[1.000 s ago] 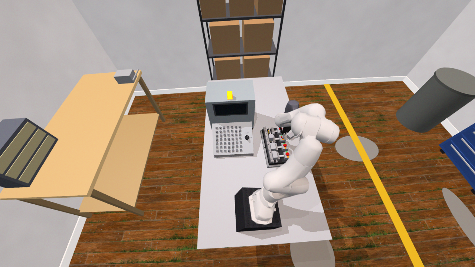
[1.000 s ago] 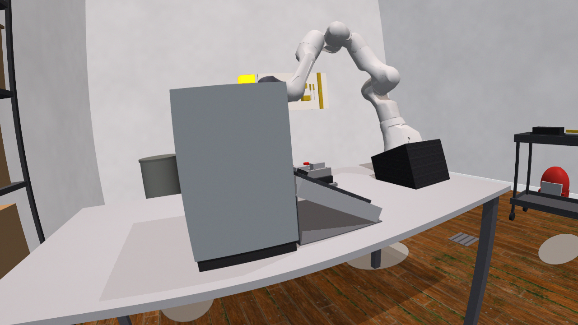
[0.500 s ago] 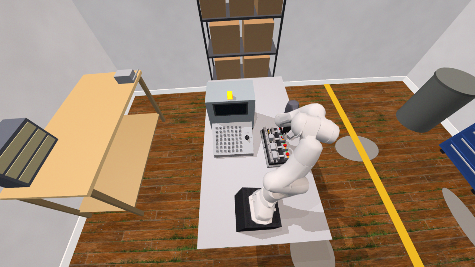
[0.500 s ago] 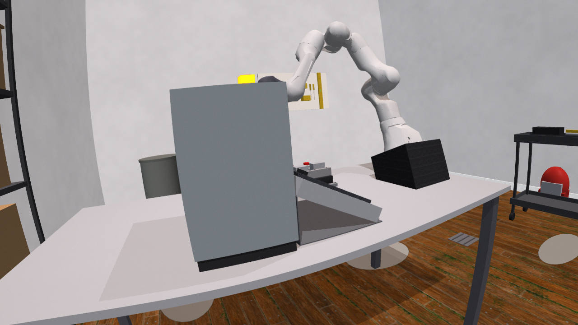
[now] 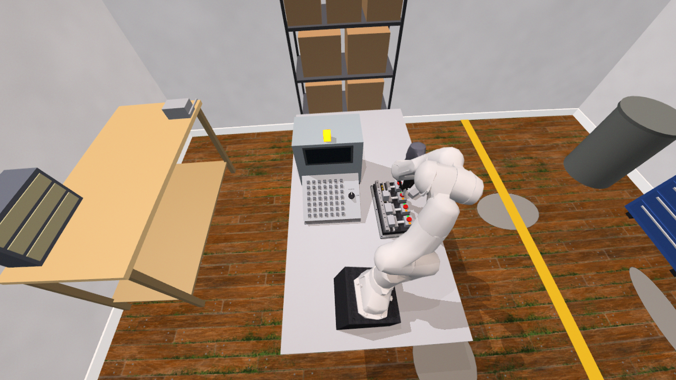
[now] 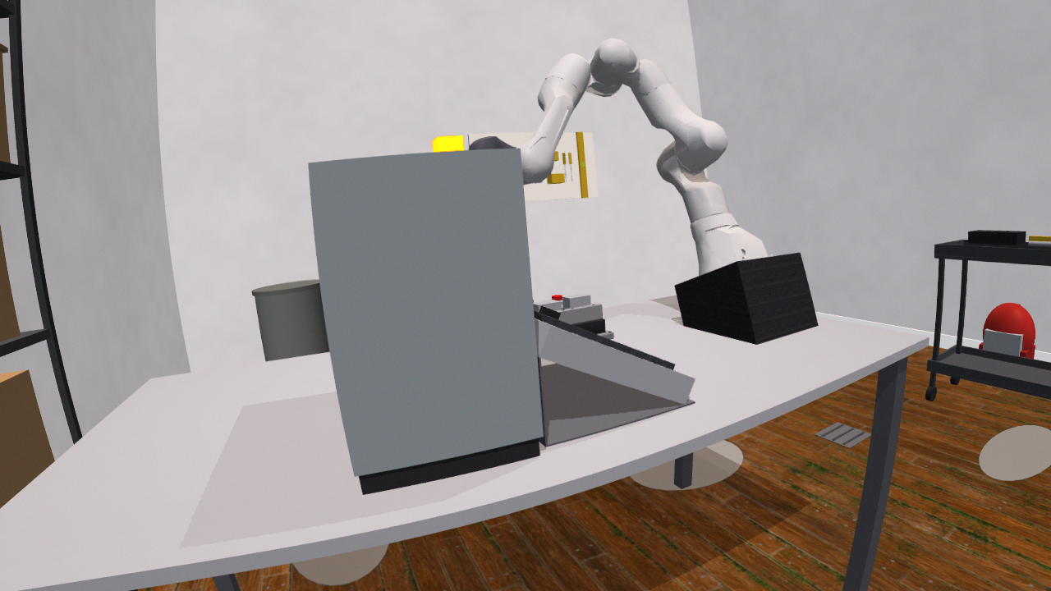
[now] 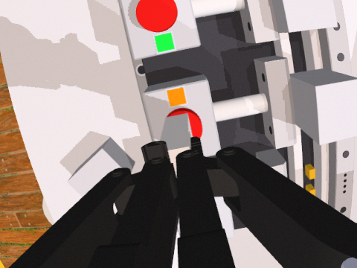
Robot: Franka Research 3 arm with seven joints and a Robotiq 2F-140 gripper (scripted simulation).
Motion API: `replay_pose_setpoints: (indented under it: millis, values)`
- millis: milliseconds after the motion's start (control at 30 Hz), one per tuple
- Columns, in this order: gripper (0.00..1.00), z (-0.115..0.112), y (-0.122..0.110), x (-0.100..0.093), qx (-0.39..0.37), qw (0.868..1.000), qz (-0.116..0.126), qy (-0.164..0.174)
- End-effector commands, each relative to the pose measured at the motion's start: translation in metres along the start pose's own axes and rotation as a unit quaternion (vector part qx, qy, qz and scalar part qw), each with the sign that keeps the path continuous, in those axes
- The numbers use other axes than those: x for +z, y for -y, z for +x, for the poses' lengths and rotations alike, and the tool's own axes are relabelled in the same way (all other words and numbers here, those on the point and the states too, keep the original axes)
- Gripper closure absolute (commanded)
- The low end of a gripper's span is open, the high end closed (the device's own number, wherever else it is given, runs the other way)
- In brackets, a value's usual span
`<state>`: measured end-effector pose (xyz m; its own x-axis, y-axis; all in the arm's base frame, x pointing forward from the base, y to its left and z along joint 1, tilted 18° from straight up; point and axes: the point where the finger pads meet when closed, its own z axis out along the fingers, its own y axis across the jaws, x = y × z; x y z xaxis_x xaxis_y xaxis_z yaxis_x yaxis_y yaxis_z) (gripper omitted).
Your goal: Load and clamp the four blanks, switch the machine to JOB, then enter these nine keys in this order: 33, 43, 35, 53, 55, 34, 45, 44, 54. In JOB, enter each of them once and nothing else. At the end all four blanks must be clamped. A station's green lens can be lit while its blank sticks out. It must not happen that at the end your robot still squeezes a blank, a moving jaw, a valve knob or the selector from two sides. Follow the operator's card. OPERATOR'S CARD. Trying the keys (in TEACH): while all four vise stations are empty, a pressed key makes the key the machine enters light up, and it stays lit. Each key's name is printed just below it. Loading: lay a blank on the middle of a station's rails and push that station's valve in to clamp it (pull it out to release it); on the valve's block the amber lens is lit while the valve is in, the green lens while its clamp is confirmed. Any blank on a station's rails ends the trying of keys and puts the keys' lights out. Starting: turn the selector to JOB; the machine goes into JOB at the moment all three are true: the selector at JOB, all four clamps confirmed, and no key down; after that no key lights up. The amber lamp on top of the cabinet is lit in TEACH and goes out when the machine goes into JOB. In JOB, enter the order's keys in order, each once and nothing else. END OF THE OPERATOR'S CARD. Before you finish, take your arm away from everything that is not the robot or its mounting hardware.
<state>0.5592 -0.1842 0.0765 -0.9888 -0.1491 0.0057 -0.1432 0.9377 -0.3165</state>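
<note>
Clenched claw just above 1 red valve knob, partly covering it in the wrist view.

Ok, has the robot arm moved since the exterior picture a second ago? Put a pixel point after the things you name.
No, not visibly. In the exterior view the robot arm (image 5: pixel 411 240) (image 6: pixel 569 73) still passes behind the upper right corner of the grey cabinet (image 5: pixel 307 172) (image 6: pixel 426 316), unshifted against it.
</note>
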Motion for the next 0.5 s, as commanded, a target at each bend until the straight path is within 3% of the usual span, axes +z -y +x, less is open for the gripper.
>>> replay_pose_setpoints:
  millis: [0,200,467]
  values:
    - [1.0,0.0,0.0,-0.003,-0.002,1.0,0.0,-0.001]
    - [1.0,0.0,0.0,-0.01,-0.002,1.0,0.0,-0.001]
    - [1.0,0.0,0.0,-0.038,-0.002,1.0,0.0,-0.001]
